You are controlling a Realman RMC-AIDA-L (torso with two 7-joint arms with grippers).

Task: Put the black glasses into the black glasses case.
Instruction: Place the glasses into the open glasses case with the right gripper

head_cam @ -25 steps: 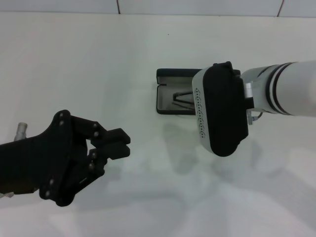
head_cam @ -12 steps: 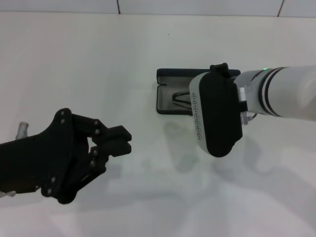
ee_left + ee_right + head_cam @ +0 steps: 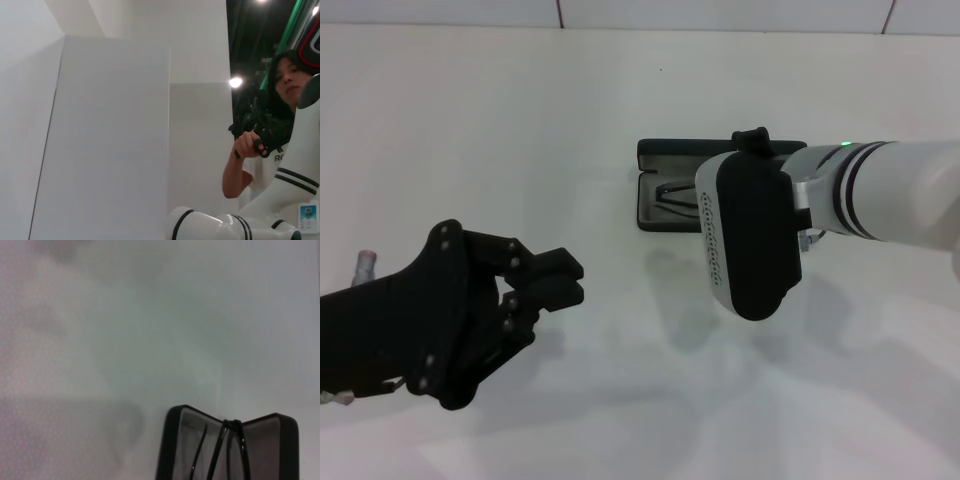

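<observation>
Black thin-framed glasses (image 3: 220, 450) hang from the right pincer over the open hard-shell case (image 3: 172, 440); left pincer (image 3: 560, 278) pressed together.

Table: a plain white, smooth tabletop (image 3: 520, 130) is spreading across the whole head view.
Wall: a white tiled wall (image 3: 720, 12) is running along the table's far edge.
Person: a dark-haired person in a white shirt (image 3: 280, 125) is standing in the left wrist view, gripping a black handheld controller (image 3: 262, 131).

Black glasses (image 3: 220, 452) are held over a black, grey-lined glasses case (image 3: 175, 440).
</observation>
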